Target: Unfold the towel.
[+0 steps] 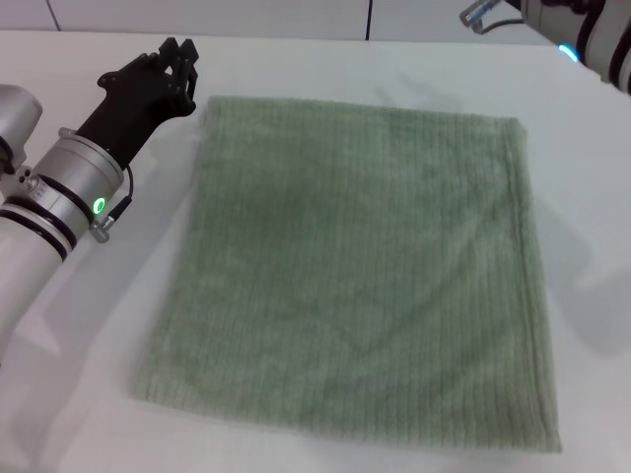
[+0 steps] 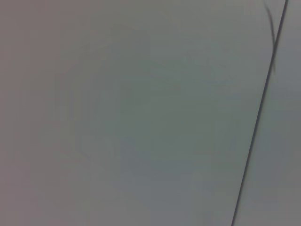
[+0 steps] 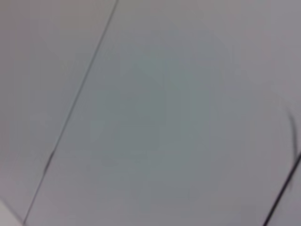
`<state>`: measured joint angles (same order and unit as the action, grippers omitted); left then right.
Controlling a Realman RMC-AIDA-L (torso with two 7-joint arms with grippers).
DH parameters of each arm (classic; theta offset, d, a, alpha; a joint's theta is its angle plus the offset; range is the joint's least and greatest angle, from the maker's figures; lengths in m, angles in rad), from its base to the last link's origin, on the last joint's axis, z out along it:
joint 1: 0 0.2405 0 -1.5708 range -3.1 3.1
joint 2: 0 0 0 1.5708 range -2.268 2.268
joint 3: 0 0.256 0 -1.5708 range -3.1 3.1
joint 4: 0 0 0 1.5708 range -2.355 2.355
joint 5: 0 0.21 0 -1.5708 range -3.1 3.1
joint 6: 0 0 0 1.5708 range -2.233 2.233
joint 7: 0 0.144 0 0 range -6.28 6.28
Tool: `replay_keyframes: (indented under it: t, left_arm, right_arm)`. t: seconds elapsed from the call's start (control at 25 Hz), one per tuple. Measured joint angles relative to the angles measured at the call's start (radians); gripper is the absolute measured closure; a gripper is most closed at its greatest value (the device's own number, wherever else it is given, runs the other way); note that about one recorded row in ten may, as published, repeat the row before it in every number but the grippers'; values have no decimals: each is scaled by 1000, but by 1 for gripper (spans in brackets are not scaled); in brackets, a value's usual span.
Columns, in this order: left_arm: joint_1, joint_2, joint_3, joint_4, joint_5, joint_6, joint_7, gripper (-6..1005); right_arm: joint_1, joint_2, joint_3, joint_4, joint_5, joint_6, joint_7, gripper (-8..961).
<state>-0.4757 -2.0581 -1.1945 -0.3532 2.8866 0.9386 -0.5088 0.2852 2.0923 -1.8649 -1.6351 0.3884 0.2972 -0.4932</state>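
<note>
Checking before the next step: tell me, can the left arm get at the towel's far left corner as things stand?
Probably yes. The left hand hovers over the white table just beside the towel, near that corner, and nothing lies between them.

White tabletop [image 1: 325, 59], thin dark seam lines, soft even light

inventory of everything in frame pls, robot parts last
towel: 1, pale sage green, spread flat over the middle of the table, touched by neither arm
table: 1, white, under the towel, with a dark seam line along the far side
left pincer: 1, black on a silver arm, beside the towel's far left corner, off the cloth
right arm: 1, silver and black, far right corner of the head view, clear of the towel; its pincer is not shown
</note>
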Motion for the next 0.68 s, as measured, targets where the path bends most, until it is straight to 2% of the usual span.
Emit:
replay_keyframes:
  t: [0.12,0.24,0.36,0.4,0.44,0.48,0.56,0.68]
  left_arm:
    - [6,1,0,-1,0,23,0,938]
    - [16,1,-2,1,0,56,5,875]
    - [32,-1,-28,4,0,86,8,634]
    - [35,-2,-39,5,-1,89,8,625]
    - [40,-2,-55,5,-1,93,9,616]
    - [40,-2,-55,5,-1,93,9,607]
    - [42,-1,-58,7,0,94,9,589]
    - [44,0,-65,12,0,94,9,589]
  right_arm:
    - [9,-1,1,48,11,-47,20,686]
    - [-5,-2,-17,118,13,-198,34,548]
    - [-42,-4,-60,198,11,-411,34,409]
    - [-48,-4,-71,227,10,-482,33,360]
    - [-55,-4,-103,330,10,-669,31,310]
    - [-55,-4,-103,330,10,-669,31,261]
    - [-51,-4,-128,433,12,-821,36,162]
    - [-30,-5,-161,587,13,-1038,71,162]
